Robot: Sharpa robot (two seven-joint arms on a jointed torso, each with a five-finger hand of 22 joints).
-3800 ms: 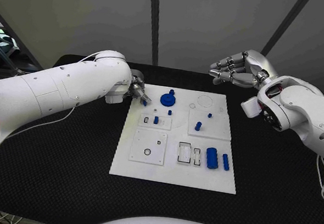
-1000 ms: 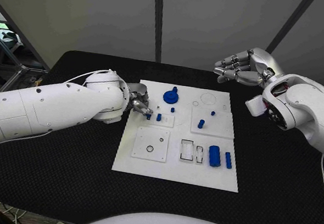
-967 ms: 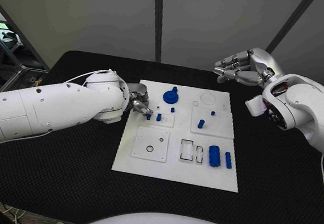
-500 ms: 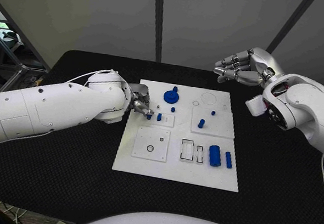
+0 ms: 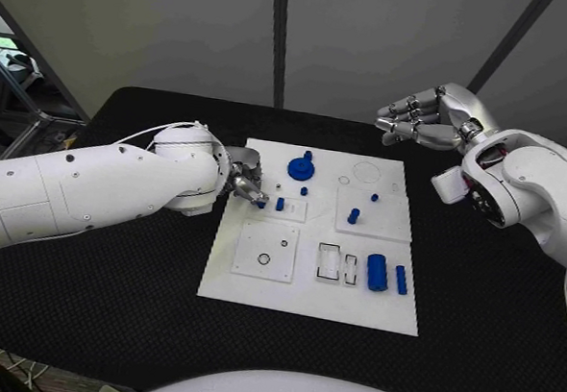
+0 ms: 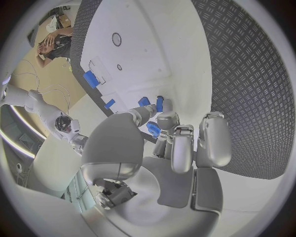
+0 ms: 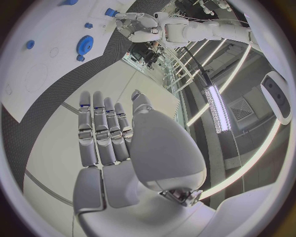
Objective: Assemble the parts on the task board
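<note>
The white task board (image 5: 310,301) lies in the middle of the black table. My left hand (image 5: 243,182) hovers at the board's far left part and pinches a small blue part (image 5: 260,203) (image 6: 152,130) between thumb and fingertip, just beside a blue peg (image 5: 279,204) standing in a small inset plate. The left wrist view shows my left hand (image 6: 179,148) over the board (image 6: 142,49). My right hand (image 5: 426,117) (image 7: 117,143) is raised behind the board's far right corner, fingers stretched out, holding nothing.
On the board stand a blue gear (image 5: 299,169) (image 7: 85,44) and small pegs (image 5: 351,217). A blue cylinder (image 5: 374,273) and a blue bar (image 5: 399,280) lie at the right, next to rectangular slots (image 5: 328,262). Black table surrounds the board.
Since the earliest frame my left hand has come nearer along the board's left edge with the blue part, up to the peg. Over the last second it barely moves. The right hand stays put.
</note>
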